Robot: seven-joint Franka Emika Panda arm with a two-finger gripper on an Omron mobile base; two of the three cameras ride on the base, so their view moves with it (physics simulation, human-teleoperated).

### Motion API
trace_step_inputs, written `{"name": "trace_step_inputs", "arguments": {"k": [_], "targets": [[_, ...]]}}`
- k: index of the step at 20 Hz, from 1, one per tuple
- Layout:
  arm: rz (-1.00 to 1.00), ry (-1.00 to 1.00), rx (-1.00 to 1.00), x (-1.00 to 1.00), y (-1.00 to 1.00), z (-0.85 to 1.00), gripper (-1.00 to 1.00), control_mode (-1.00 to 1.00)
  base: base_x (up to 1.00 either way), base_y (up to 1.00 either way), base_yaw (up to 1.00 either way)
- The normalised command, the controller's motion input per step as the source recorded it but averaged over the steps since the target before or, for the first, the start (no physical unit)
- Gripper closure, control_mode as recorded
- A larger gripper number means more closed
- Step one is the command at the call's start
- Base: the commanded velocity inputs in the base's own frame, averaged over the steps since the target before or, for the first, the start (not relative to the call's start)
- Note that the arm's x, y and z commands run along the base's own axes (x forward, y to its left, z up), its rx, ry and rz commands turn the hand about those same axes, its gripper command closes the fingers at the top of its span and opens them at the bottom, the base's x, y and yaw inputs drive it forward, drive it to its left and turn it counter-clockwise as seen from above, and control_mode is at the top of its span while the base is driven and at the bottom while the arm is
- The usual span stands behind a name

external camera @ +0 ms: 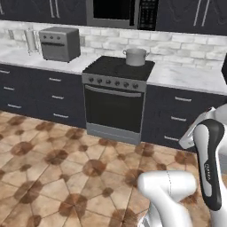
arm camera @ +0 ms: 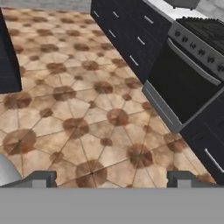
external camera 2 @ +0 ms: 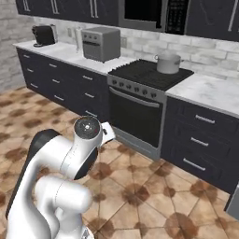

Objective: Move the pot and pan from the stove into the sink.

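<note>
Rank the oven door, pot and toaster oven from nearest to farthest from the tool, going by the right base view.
Tool open, low over the floor.
1. Oven door, range front, facing the floor.
2. Pot, back right of the stove.
3. Toaster oven, counter left of stove; too close to call against the pot.

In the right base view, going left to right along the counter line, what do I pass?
Coffee maker → toaster oven → stove → pot on the stove's back right → bare marble counter.
</note>
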Motion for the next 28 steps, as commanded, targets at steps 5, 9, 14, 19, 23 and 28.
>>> {"name": "trace_step_inputs", "arguments": {"k": [5, 9, 14, 19, 23, 28], "targets": [[0.00, 0.00, 0.00, 0.00, 0.00, 0.00, -1.00, 1.00, 0.12, -0.10, -0.38], [0.00, 0.00, 0.00, 0.00, 0.00, 0.00, -1.00, 1.00, 0.02, -0.31, -0.29], [0.00, 0.00, 0.00, 0.00, 0.00, 0.00, -1.00, 1.00, 0.00, -0.37, -0.27], [0.00, 0.00, 0.00, 0.00, 0.00, 0.00, -1.00, 1.00, 0.00, -0.36, -0.26], [0.00, 0.00, 0.00, 0.00, 0.00, 0.00, -1.00, 1.00, -0.02, -0.06, -0.05], [0.00, 0.00, 0.00, 0.00, 0.00, 0.00, -1.00, 1.00, 0.03, 0.78, -0.10]]}}
